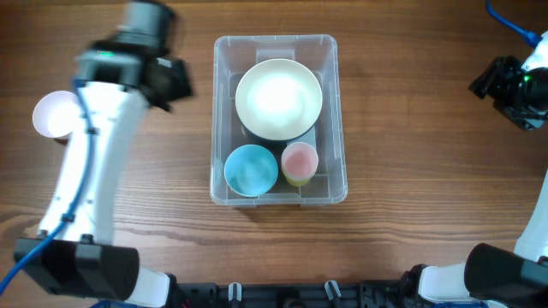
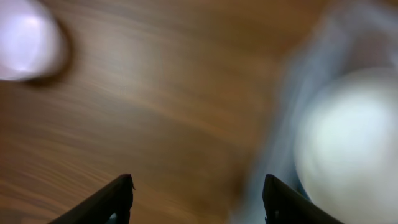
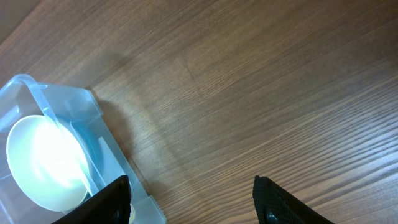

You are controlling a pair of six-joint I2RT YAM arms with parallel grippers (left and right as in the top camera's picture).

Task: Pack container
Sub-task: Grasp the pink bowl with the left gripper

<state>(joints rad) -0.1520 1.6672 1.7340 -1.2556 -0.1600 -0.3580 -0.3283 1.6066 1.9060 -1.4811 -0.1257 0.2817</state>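
Squarely mid-surface (image 1: 411,128), on brown wood grain: the container (image 1: 340,111), clear rectangular plastic with rounded corners and a raised rim. Holds several round pieces. At the far end, a wide cream bowl (image 1: 279,99), smooth and glossy, filling most of that half. At the near end, side by side, a sky-blue bowl (image 1: 251,169) on the left and a small pink cup (image 1: 300,161) on the right, apparently nested in something yellow-green, though too small to tell for sure. Well off to the left, alone on the wood, a pale lilac bowl (image 1: 53,114), its edge hidden behind the white left arm (image 1: 94,162).

Left claw (image 2: 199,186): spread wide, nothing between the black fingertips, hanging over bare wood between the lilac bowl and the container, apart from both. Heavily motion-blurred in overhead and wrist views alike.

Right claw (image 3: 189,183): likewise parted and empty, above bare wood well to the right of the container. From its wrist camera, only a translucent bluish corner of the tub and the cream bowl inside.
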